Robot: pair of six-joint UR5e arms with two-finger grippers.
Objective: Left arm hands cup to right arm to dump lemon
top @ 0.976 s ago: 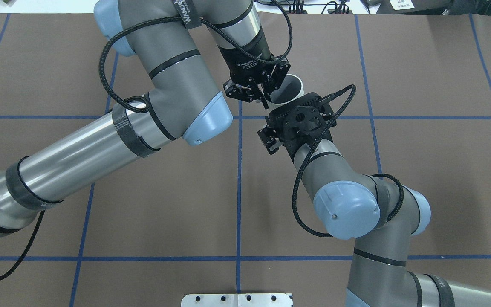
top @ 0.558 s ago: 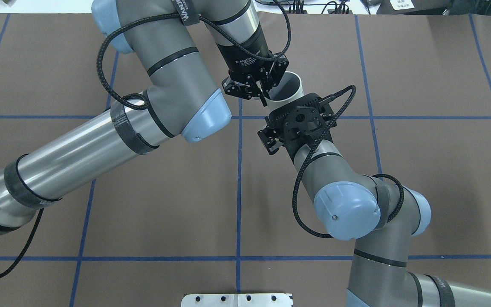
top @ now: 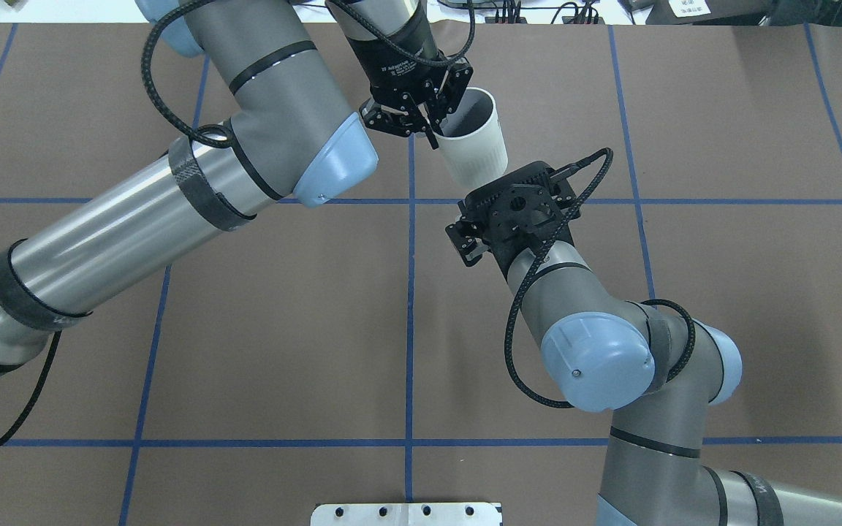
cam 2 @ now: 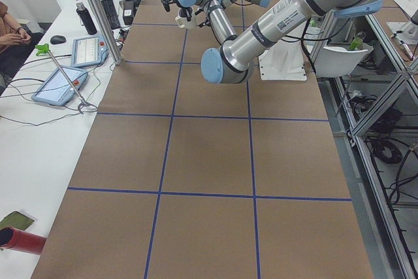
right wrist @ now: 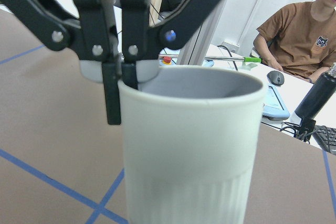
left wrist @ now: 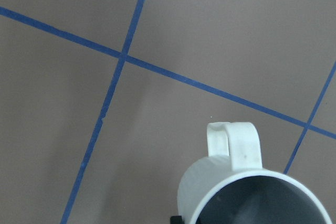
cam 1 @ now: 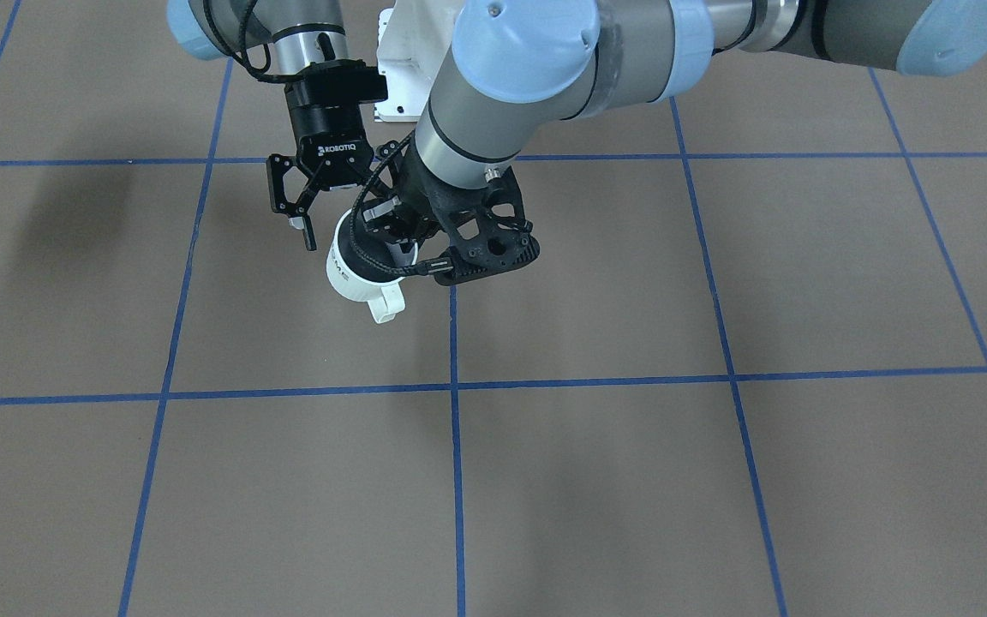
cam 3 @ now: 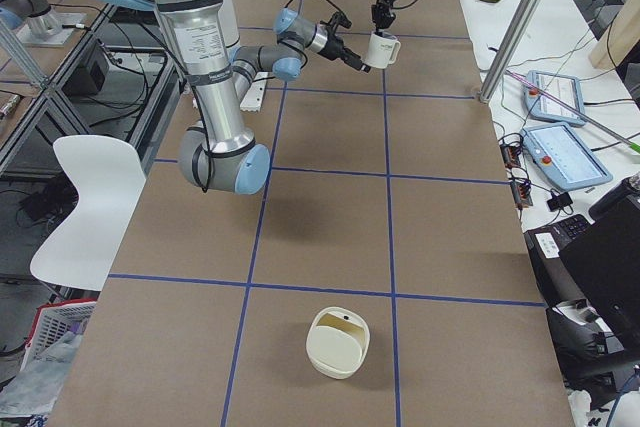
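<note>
Hanging above the table, the cup is pinched at its rim by our left gripper, one finger inside, one outside. From overhead, our right gripper sits at the cup's 5 o'clock, jaws apart, near its lower wall; touching or not, we cannot tell. The handle juts free at 5 o'clock in the front view.

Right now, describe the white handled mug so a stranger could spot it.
Above the brown table with blue gridlines, the silver-grey left arm and right arm meet. Between them the white mug with a loop handle hangs tilted, its rim pinched by the left gripper: the lone white, handled shape among black hardware.
</note>
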